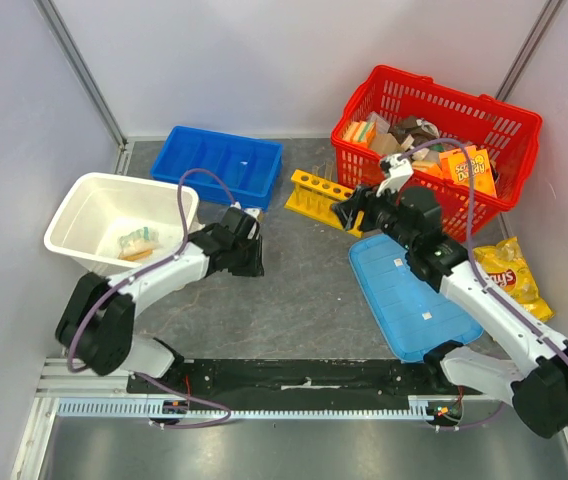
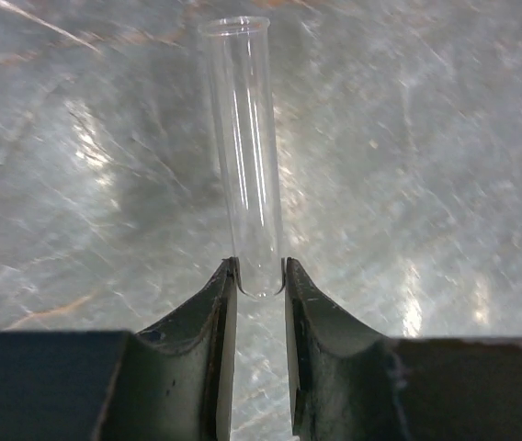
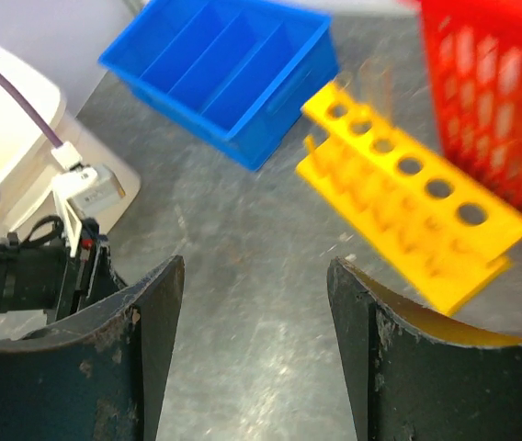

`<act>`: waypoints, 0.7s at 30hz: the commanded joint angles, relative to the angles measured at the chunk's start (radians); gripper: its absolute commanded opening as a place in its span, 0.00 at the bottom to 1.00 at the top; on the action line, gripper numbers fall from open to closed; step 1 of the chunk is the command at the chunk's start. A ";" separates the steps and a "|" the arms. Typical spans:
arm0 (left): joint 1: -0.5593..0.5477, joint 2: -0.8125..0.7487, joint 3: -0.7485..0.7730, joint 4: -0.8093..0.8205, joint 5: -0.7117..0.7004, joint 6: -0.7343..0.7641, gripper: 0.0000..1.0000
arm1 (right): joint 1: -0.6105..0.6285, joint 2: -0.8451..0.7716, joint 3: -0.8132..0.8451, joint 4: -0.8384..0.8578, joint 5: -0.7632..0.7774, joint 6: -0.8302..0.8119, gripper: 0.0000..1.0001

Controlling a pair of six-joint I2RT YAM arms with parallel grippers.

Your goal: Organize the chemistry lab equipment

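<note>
The left arm (image 1: 159,272) and right arm (image 1: 489,300) share white shells, black joints, purple cables (image 3: 17,96) and dark curved gripper fingers (image 3: 151,349).

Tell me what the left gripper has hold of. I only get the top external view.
Observer: The left gripper is shut on a clear test tube, pinching its rounded closed end.
Operator: Say which way the tube points.
Observer: Its open mouth points straight away from the gripper, over bare table.
Operator: Check the right gripper.
Observer: The right gripper is open with nothing between its fingers; the yellow rack lies ahead to its right.
</note>
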 commanded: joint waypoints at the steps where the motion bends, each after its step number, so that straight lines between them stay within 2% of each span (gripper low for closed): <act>1: -0.014 -0.155 -0.116 0.159 0.170 -0.050 0.21 | 0.057 0.072 -0.066 0.050 -0.128 0.147 0.71; 5: -0.017 -0.279 -0.228 0.289 0.276 -0.060 0.21 | 0.084 0.204 -0.042 0.093 -0.305 0.199 0.73; 9: -0.021 -0.362 -0.285 0.363 0.336 -0.038 0.21 | 0.084 0.334 0.068 0.041 -0.445 0.219 0.76; 15: -0.027 -0.431 -0.308 0.383 0.347 -0.011 0.21 | 0.080 0.469 0.194 0.016 -0.577 0.308 0.73; 21: -0.031 -0.465 -0.322 0.394 0.324 -0.007 0.21 | 0.080 0.555 0.275 -0.068 -0.614 0.302 0.69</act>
